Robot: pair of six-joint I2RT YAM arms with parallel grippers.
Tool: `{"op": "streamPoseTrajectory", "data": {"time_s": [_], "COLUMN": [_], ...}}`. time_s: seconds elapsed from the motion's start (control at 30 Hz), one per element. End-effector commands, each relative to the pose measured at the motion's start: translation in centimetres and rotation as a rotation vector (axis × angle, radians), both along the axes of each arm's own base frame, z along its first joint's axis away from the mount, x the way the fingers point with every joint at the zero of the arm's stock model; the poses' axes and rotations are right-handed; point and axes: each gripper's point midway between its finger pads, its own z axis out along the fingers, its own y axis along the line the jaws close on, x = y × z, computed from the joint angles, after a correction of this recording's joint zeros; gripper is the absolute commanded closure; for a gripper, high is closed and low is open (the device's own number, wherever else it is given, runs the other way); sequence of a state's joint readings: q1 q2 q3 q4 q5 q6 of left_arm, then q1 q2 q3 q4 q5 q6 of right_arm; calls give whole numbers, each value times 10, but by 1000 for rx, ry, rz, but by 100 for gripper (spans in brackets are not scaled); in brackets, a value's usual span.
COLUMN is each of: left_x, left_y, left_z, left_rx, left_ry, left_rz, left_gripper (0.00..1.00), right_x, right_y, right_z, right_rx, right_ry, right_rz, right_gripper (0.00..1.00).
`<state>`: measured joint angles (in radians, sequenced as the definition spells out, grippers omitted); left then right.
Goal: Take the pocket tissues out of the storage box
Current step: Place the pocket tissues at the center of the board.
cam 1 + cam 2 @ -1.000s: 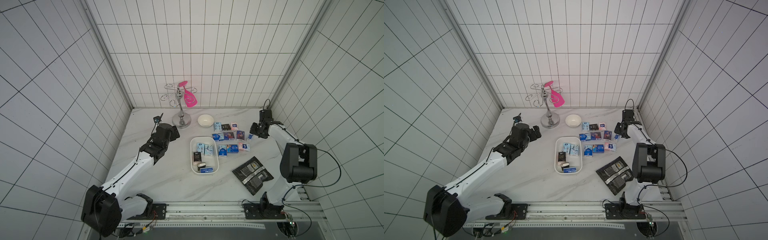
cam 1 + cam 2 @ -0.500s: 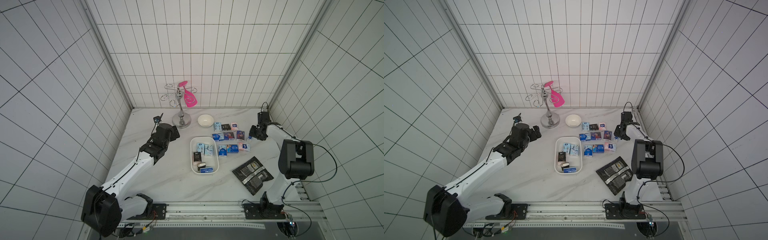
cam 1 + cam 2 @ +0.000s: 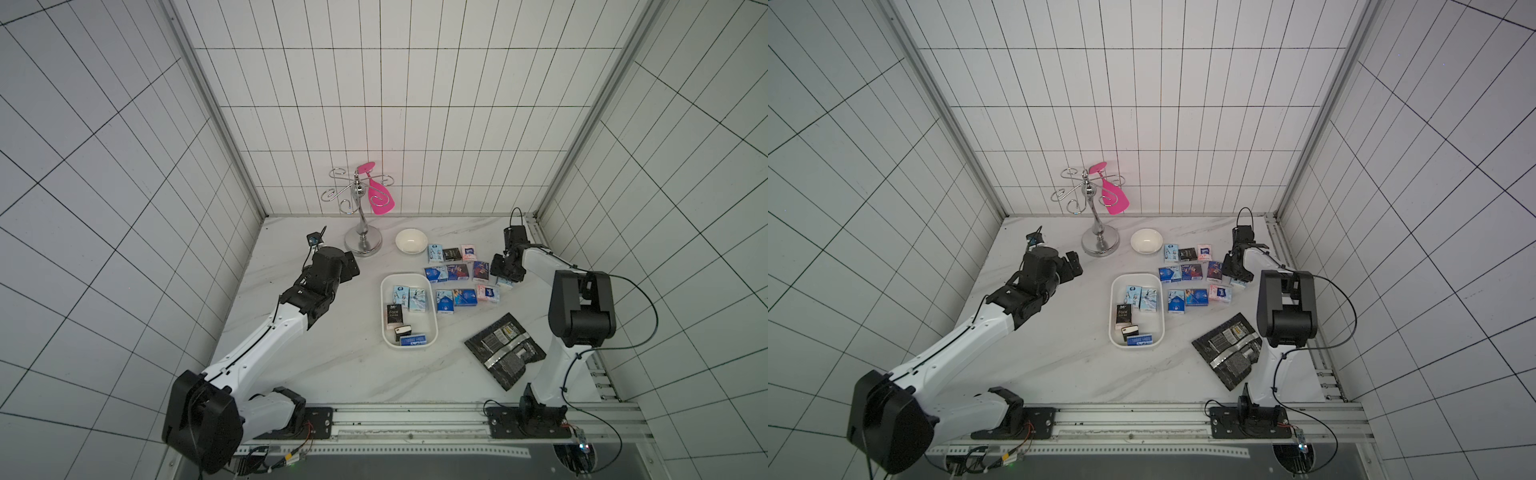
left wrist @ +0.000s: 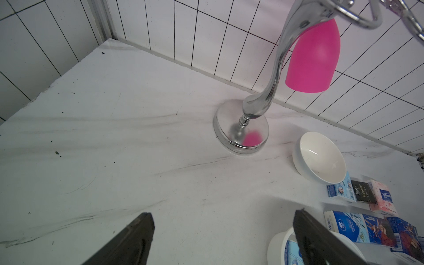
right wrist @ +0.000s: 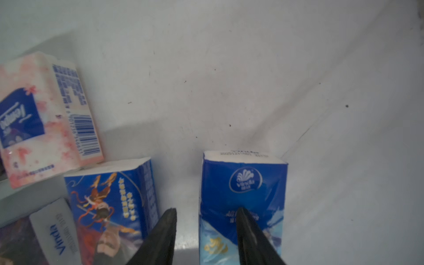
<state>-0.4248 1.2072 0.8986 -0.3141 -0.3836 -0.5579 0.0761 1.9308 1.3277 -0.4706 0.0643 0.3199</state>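
The right hand (image 5: 206, 209) hangs with its jaws partly apart over a blue Vinda packet (image 5: 243, 190), clamping nothing; one finger crosses the packet's face. That packet lies flat on the desk (image 3: 332, 365), long axis roughly twelve to six, at two o'clock from the storage box (image 3: 419, 323). Five pocket tissues (image 3: 417, 299) lie inside the box. The left hand (image 4: 223, 212) gapes empty at ten o'clock.
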Motion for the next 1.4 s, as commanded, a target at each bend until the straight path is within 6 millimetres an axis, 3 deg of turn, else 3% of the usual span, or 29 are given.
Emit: {"op": "streamPoseTrajectory", "data": {"time_s": [0.0, 0.1, 0.4, 0.57, 0.73, 0.9, 1.07, 1.2, 1.37], "left_x": [-2, -2, -3, -2, -1, -1, -2, -2, -2], "left_y": [-1, -1, -1, -2, -3, -3, -2, -1, 0], "left_z": [6, 8, 7, 7, 6, 8, 10, 12, 14], "left_rx": [-6, -7, -14, -14, -15, -16, -10, -9, -9], "left_ry": [-18, -23, -23, -23, -21, -26, -31, -39, -45], "left_rz": [-4, -5, -8, -10, -14, -13, -11, -9, -7], "left_gripper": [2, 2, 2, 2, 2, 2, 2, 2, 2], "right_x": [-9, -9, -14, -22, -26, -25, -20, -15, -5], "right_y": [-3, -5, -16, -25, -26, -25, -17, -14, 1], "right_z": [-8, -4, 47, 21, -1, -8, -14, -12, -4], "right_rx": [-47, -49, -79, -38, -13, 0, 28, 29, 43], "right_ry": [75, 57, -62, 13, 62, 79, 89, 80, 48], "right_rz": [4, 1, -37, -56, -61, -57, -31, -22, 16], "right_gripper": [54, 54, 49, 39, 37, 38, 46, 51, 51]}}
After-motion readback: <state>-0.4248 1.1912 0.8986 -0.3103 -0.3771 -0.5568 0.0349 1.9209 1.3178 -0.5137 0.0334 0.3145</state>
